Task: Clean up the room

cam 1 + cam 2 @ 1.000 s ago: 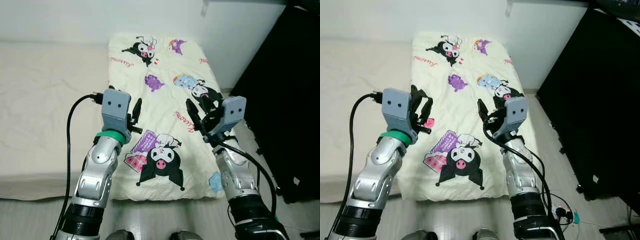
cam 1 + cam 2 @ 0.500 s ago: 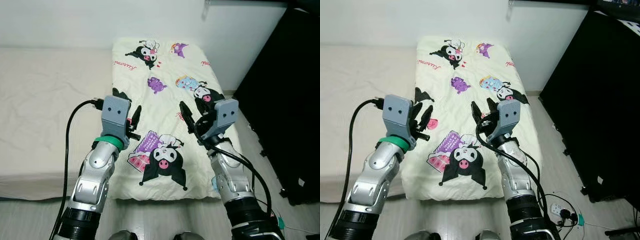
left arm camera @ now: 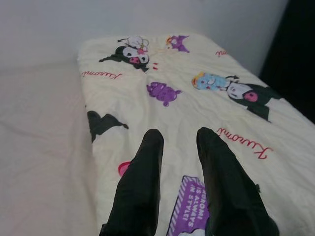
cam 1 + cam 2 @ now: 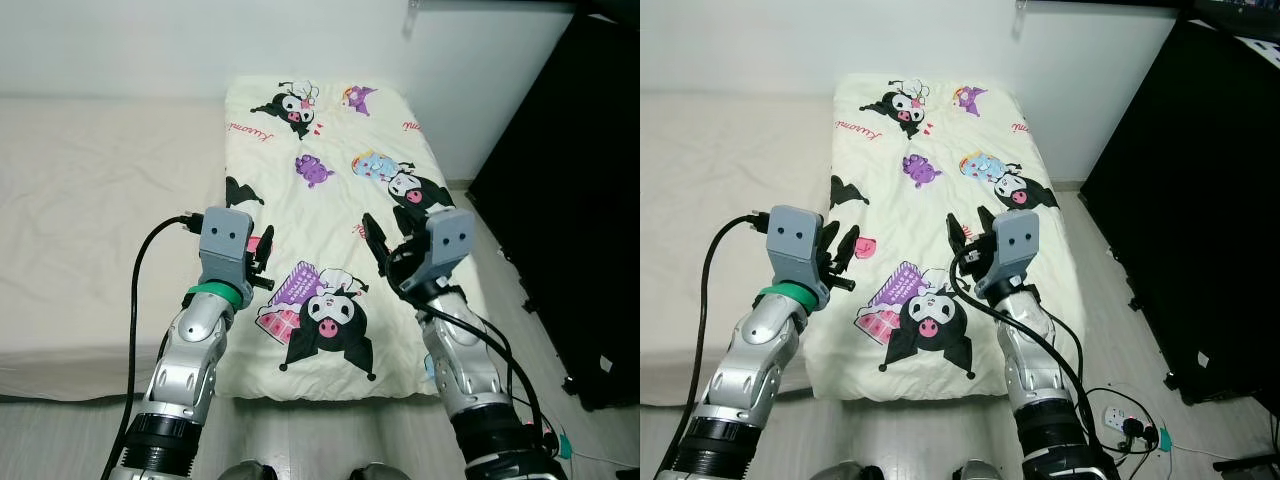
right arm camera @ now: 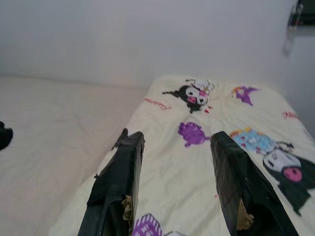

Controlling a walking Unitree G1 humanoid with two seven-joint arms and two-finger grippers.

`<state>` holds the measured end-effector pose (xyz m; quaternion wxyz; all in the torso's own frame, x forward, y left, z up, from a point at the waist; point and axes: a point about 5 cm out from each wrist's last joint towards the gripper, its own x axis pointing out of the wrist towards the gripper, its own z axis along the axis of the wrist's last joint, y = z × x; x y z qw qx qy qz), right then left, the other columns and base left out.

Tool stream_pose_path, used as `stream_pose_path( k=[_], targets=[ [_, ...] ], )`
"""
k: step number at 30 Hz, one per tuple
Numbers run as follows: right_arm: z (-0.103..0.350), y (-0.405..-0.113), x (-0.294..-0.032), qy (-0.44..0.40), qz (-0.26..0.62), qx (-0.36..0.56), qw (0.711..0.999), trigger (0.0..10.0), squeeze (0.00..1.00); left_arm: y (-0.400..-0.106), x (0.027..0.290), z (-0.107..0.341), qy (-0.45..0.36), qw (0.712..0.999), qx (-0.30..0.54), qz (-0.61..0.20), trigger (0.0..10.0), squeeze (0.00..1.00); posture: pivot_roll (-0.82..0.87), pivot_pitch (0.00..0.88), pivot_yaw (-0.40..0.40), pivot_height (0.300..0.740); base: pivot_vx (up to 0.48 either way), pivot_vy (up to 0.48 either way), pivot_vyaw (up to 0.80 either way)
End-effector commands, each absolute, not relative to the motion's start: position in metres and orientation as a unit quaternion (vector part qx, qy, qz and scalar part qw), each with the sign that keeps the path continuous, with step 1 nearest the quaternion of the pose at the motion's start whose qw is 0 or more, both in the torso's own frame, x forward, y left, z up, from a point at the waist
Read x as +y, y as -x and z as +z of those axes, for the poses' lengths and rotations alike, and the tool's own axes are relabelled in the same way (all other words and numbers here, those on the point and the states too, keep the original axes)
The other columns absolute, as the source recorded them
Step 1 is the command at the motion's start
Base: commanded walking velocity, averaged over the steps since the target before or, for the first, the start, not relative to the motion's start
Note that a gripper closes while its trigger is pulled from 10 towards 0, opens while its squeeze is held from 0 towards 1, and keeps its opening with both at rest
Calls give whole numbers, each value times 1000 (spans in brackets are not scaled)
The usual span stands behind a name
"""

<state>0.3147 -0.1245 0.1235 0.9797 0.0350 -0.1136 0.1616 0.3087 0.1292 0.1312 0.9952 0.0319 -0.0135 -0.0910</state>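
Here, cartoon-print quilt (image 4: pixel 330 200) on beige bed (image 4: pixel 90 220), white wall — left hand (image 3: pixel 179 147), right hand (image 5: pixel 179 147) both spread above.

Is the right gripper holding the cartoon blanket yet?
No. The right gripper is open and hovers above the blanket, nothing between its fingers.

Blanket (image 4: pixel 330 190): pale yellow, printed with black, purple and blue cartoon characters and red script. Spread flat, lengthwise from upper centre to lower centre of the frame, on the right part of a cream bed (image 4: pixel 90 220), near edge overhanging.
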Motion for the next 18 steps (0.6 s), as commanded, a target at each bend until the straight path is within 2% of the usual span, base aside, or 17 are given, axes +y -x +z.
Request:
stream_pose_path(
  k=[1, 6, 12, 18],
  targets=[
    [118, -312, -123, -36, 159, -104, 981, 10000, 0, -306, 128, 127, -35, 995, -9, -92, 10000, 0, -55, 0, 40, 734, -259, 0, 0],
    [123, -317, -119, -42, 143, -110, 983, 10000, 0, -306, 125, 131, -39, 995, -20, -95, 10000, 0, -47, 0, 39, 734, -295, 0, 0],
    [128, -324, -123, -50, 107, -116, 986, 10000, 0, -306, 123, 135, -37, 994, -32, -96, 10000, 0, -46, 0, 37, 734, -372, 0, 800],
    [135, -326, -129, -98, 107, -122, 982, 10000, 0, -307, 122, 137, -38, 994, -36, -96, 10000, 0, -45, 0, 41, 734, -345, 0, 0]
  ],
)
